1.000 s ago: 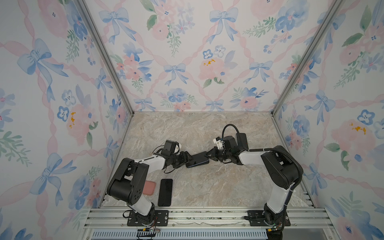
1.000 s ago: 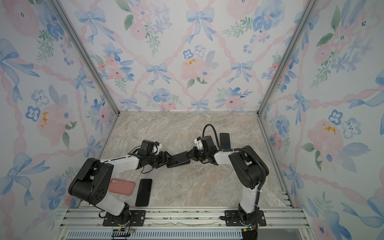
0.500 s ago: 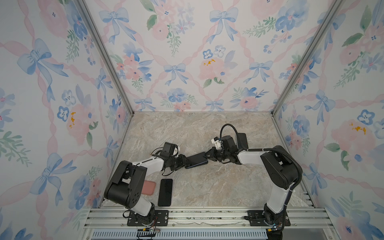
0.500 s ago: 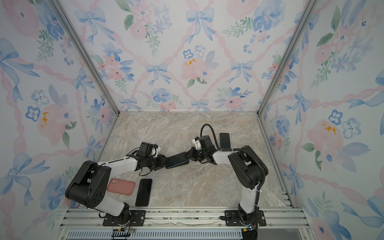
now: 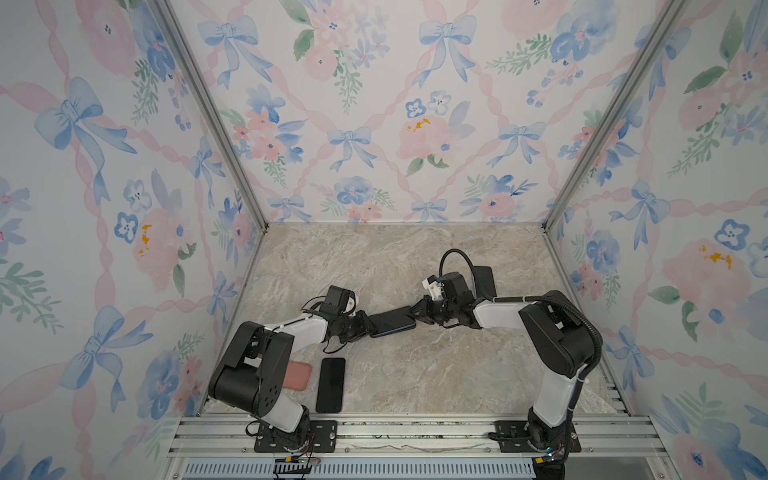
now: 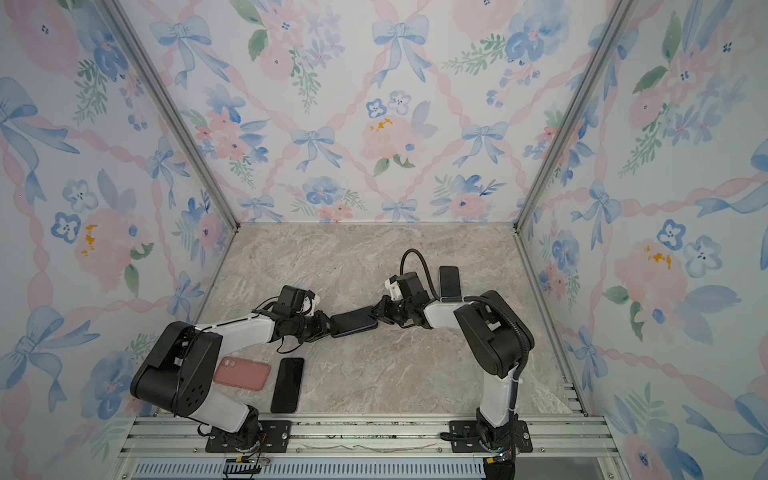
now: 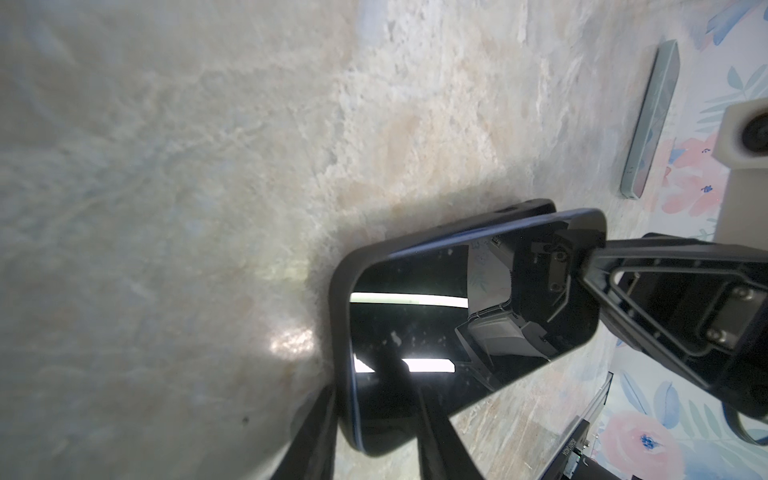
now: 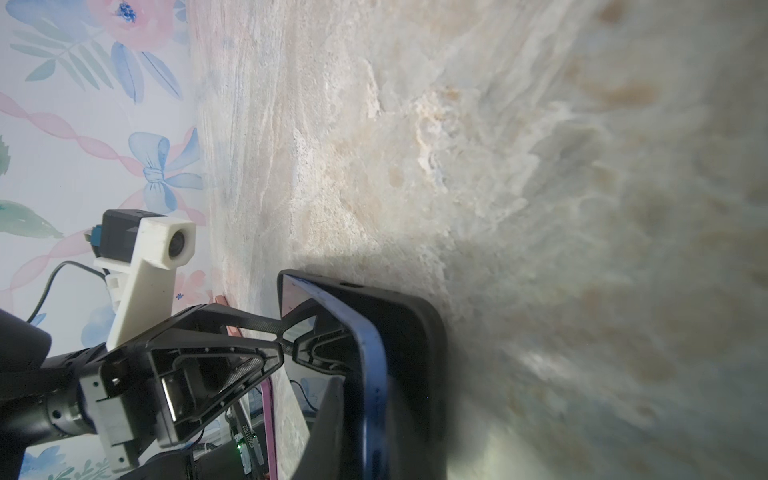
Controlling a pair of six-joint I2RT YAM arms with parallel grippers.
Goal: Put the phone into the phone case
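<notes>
Narrowed since a second ago, the jaws of the left gripper (image 5: 370, 326) are being drawn in around one end of the blue-edged phone (image 5: 392, 322); a firm clamp cannot be told yet. The other end is being pinched tight by the right gripper (image 5: 417, 314), at the middle of the table (image 5: 415, 374). The phone is being seated in the black phone case (image 8: 411, 328), with the end at the right gripper standing proud. Pressing it home is judged as remaining.

A pink case (image 6: 242, 373) lies flat at the near left of the marble table (image 6: 395, 374), with a black phone (image 6: 287, 385) just beside it on the right. Another dark phone (image 6: 450, 281) lies at the far right. Floral walls (image 6: 353, 124) surround the table.
</notes>
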